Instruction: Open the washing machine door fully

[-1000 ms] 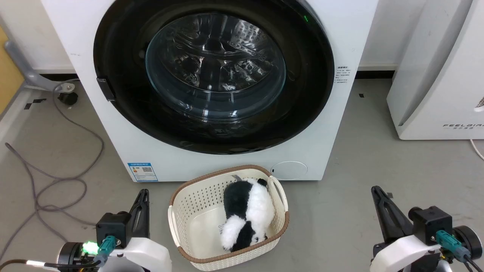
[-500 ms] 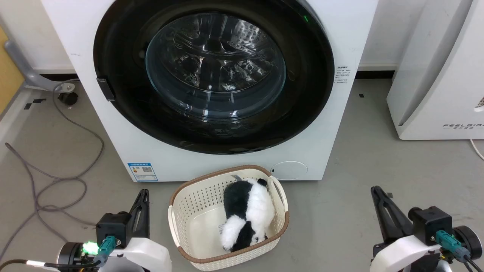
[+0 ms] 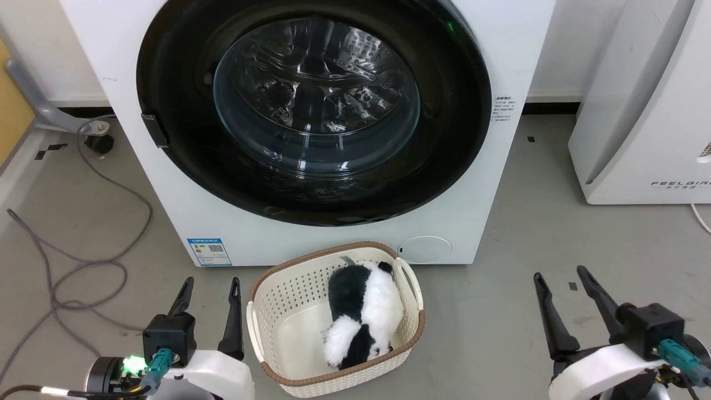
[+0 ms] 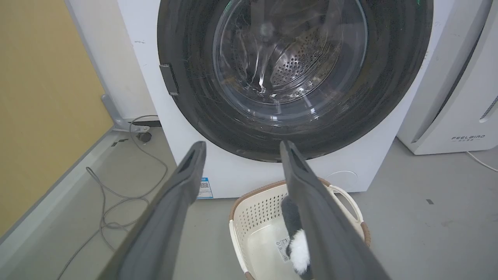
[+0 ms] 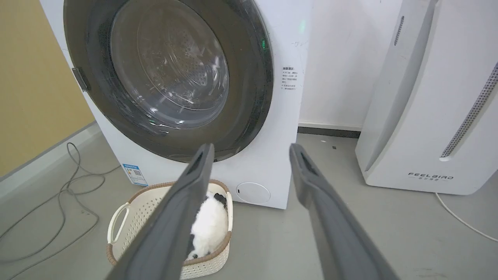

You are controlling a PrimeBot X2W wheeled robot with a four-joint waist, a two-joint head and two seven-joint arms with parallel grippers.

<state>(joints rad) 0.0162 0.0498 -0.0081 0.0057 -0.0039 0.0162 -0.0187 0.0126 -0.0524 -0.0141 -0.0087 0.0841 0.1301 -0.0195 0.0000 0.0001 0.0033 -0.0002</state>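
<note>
Two grippers, left gripper [image 3: 212, 283] and right gripper [image 3: 559, 273]: fingers spread, holding nothing, flanking one cream basket [image 3: 333, 253] containing one panda plush [image 3: 364, 316]. Beyond the basket, one washing machine door [image 3: 314, 111] sits closed, flush against the white washing machine [image 3: 500, 55].

A smooth grey floor [image 3: 544, 222] runs back to a white wall [image 5: 338, 58] with a dark skirting strip [image 3: 550, 108] — a yellow panel [image 4: 39, 97] closes the left side. Grey cables [image 3: 52, 278] loop across the floor, and a tall white appliance [image 3: 639, 111] stands at the right.
</note>
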